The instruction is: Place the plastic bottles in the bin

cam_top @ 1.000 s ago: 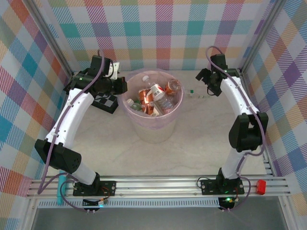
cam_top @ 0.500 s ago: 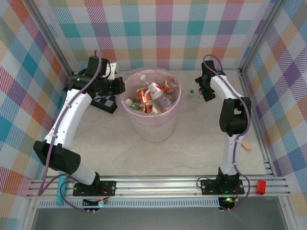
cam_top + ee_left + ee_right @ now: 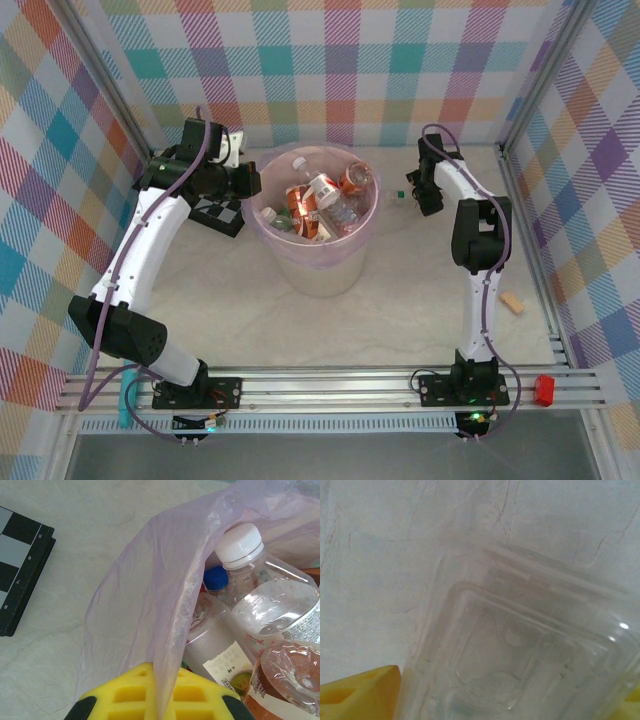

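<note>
Right claw (image 3: 495,700): jaws apart astride a clear bottle (image 3: 520,645) on the table (image 3: 400,320), right of the bin (image 3: 310,262); we cannot confirm a clamp. Left claw (image 3: 160,695): closed at the bin's left rim. We judge pickup in hand; next: clamp, lift, carry above the bin's other bottles (image 3: 325,200).

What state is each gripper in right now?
Left gripper: closed, pinching the lilac bag.
Right gripper: straddling a clear bottle; grip cannot be told.

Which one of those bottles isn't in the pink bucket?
The clear bottle between the yellow fingers of the right gripper, out on the table right of the bin. The other bottles, with coloured labels and caps, are piled inside the bin.
</note>
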`<state>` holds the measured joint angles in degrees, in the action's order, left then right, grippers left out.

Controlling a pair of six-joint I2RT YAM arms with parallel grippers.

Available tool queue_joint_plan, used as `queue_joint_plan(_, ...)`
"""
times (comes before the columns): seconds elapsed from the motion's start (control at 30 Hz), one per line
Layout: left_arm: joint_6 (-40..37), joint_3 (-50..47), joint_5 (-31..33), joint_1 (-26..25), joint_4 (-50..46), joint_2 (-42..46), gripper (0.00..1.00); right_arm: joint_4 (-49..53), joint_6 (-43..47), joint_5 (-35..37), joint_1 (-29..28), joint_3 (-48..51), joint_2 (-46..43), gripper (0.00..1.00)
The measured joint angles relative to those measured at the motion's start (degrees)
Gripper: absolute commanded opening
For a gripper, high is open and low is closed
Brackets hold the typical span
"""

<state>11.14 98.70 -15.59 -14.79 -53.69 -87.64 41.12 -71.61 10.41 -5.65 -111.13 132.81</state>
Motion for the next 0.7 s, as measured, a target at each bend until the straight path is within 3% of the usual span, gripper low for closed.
queue_joint_plan(0.4,0.02,0.0,0.02,0.0,0.0,0.0,0.0,-1.46,0.02,-0.85,0.46,0.83,-0.59,0.51)
queue_joint_plan(0.7,0.44,-0.04,-0.15,0.0,0.09,0.0,0.0,-1.27,1.22,-0.85,1.53,3.17,-2.45,0.45)
